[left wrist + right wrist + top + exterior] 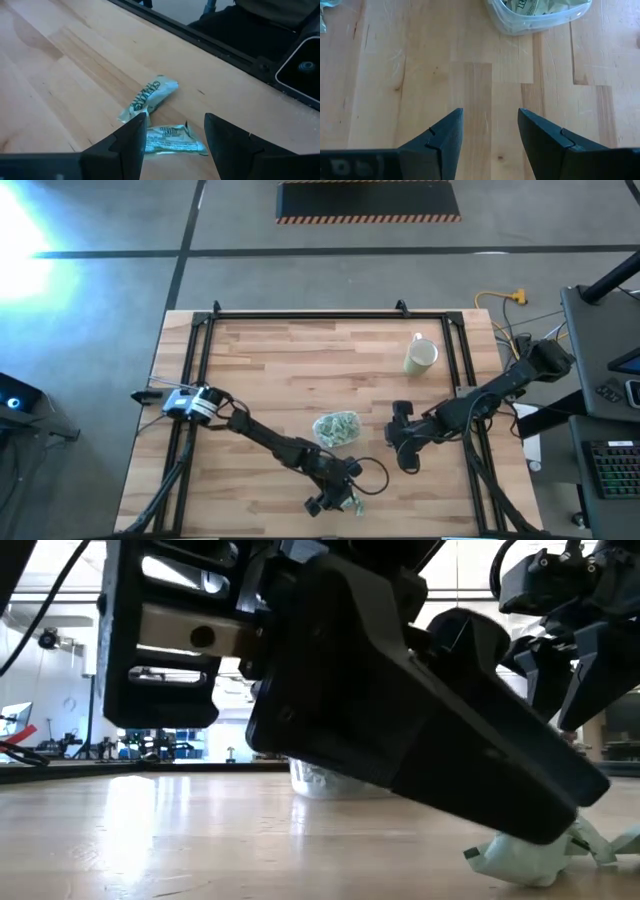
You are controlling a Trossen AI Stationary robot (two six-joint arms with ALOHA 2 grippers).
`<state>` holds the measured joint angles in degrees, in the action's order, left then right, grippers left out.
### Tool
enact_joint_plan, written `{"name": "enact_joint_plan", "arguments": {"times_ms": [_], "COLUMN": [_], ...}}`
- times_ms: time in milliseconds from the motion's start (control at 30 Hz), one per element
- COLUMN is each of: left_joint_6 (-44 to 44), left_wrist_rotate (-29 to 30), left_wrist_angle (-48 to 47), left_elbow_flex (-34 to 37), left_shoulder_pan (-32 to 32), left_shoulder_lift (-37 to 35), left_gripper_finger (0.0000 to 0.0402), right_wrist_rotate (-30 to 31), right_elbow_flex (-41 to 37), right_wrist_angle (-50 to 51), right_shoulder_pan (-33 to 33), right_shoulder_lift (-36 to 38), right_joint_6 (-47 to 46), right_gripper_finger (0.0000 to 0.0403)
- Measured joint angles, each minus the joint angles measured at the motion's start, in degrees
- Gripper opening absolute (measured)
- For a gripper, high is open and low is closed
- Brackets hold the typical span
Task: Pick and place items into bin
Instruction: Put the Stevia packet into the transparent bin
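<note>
Left gripper point(172, 135) spread open, low over two wrapped items point(150, 98), one between the fingertips, nothing gripped. Right gripper point(490, 127) open and empty above bare table point(420, 75), bin point(537, 15) of items just ahead.

Two pale-green wrapped items point(150, 97) flat on wood, apart from the clear, wrapper-filled bin point(337, 428).

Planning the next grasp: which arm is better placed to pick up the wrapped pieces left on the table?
Left. The left gripper is open right over the two wrapped pieces near the table's front edge. The right gripper is open over bare wood beside the bin.
</note>
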<state>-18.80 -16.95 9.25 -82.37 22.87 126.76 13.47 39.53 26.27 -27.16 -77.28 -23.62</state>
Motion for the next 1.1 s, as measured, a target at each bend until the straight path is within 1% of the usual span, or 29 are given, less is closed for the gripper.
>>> {"name": "enact_joint_plan", "arguments": {"times_ms": [300,400,600,767,967,1100], "left_joint_6": [0.48,0.84,2.76,2.96,1.94,1.51], "left_wrist_rotate": [0.02,-0.02,-4.0,-3.69,-3.35,-1.62], "left_wrist_angle": [-0.98,-0.51,-0.21,-0.96,-1.51,-2.7], "left_elbow_flex": [0.17,0.17,-1.32,-1.22,-1.1,-1.05], "left_shoulder_pan": [-0.13,-0.3,-1.34,-1.46,-1.51,-1.44], "left_shoulder_lift": [0.01,0.97,3.16,2.77,2.39,1.74], "left_gripper_finger": [0.0182,0.0182,0.0174,0.0141,0.0081,0.0046], "right_wrist_rotate": [0.0,0.0,0.02,0.01,0.0,0.0], "right_elbow_flex": [-0.02,-0.02,-0.02,-0.13,-0.22,-0.22], "right_wrist_angle": [-0.04,-0.05,-0.05,0.02,0.01,0.01], "right_shoulder_pan": [0.0,0.0,0.0,0.0,0.0,0.0], "right_shoulder_lift": [0.0,0.0,0.0,0.0,0.0,0.0], "right_joint_6": [-0.02,-0.26,-0.42,-0.42,-0.42,-0.42], "right_gripper_finger": [0.018,0.018,0.018,0.018,0.018,0.018]}}
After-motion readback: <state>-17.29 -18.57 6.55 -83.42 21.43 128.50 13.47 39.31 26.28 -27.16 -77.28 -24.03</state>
